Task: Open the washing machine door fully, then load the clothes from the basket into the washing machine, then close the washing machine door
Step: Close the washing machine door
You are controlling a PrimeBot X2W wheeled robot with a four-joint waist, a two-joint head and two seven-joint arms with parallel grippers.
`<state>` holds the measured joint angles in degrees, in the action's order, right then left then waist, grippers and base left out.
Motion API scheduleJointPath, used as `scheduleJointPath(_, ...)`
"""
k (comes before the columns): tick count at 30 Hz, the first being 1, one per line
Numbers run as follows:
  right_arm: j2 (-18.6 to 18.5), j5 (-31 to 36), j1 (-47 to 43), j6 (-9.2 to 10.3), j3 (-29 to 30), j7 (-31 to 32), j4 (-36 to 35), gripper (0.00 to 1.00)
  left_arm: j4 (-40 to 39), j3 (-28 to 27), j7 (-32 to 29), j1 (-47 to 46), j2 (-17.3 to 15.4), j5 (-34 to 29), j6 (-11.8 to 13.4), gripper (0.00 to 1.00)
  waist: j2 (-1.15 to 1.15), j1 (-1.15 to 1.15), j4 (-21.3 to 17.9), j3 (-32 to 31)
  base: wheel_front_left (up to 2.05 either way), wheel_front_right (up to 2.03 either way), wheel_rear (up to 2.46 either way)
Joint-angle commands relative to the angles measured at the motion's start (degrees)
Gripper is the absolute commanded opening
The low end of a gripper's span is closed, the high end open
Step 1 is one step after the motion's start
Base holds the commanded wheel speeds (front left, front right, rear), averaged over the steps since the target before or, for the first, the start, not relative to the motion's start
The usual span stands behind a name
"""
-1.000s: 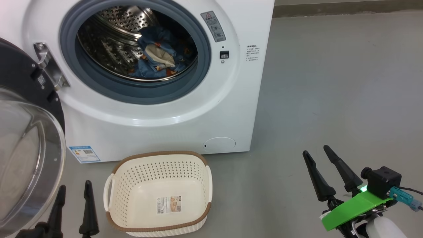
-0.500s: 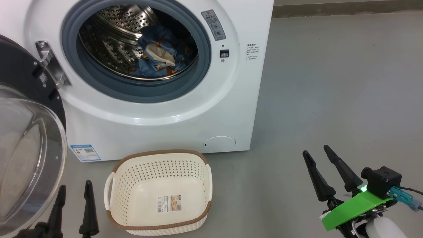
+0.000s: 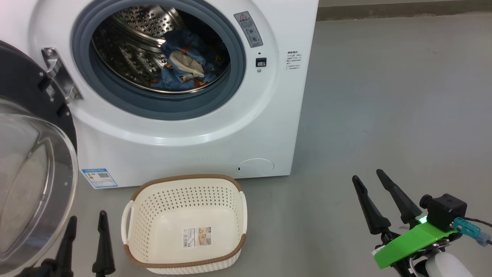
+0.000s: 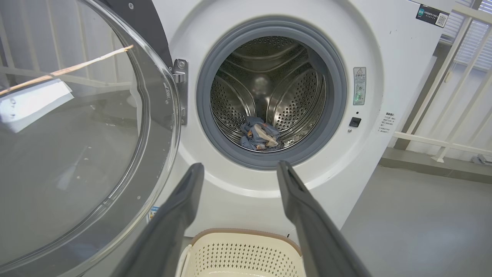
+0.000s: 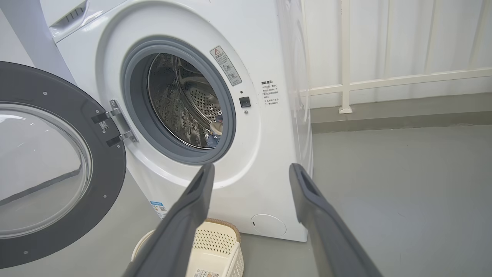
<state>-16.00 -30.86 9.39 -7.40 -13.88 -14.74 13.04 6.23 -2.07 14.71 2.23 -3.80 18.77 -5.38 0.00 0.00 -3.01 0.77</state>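
Observation:
The white washing machine (image 3: 192, 134) fills the upper left of the head view, its round door (image 3: 27, 161) swung wide open to the left on its hinge. Blue bear-print clothes (image 3: 184, 61) with a cream piece lie inside the steel drum, also seen as clothes (image 4: 259, 132) low in the drum. The cream basket (image 3: 184, 223) stands on the floor before the machine with nothing but a label in it. My left gripper (image 3: 86, 225) is open at the lower left, beside the basket. My right gripper (image 3: 367, 177) is open at the lower right, over bare floor.
Grey floor (image 3: 384, 96) stretches to the right of the machine. A white railing (image 5: 384, 80) and wall stand behind it. The open door (image 5: 46, 165) juts out on the machine's left side, close to my left gripper.
The head view shifted slightly between the earliest frame and half a second ago. Neither gripper, the basket nor the clothes has moved since.

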Motion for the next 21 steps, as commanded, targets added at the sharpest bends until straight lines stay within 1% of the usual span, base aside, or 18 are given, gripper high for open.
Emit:
scheduleJointPath(1,-0.6,-0.03,0.32,-0.09,-0.73,-0.26,-1.13,1.0,-1.07,-2.14,0.29,-0.9,-0.71,-0.9,-0.44,1.0,0.0,0.0,-0.02,0.04,0.0,0.0,0.0)
scheduleJointPath(12,-0.59,0.3,0.27,-0.09,-0.5,-0.26,-1.27,1.0,-0.89,-2.13,0.29,-0.89,-0.68,-1.16,-0.34,1.0,0.0,0.0,0.19,-0.05,0.0,0.0,0.0)
scheduleJointPath(21,-0.55,0.58,0.04,-0.09,-0.4,-0.26,-1.44,1.0,-0.97,-2.47,0.29,-0.77,-0.57,-1.41,0.09,1.0,0.0,0.0,1.73,-0.18,0.0,0.0,0.0)
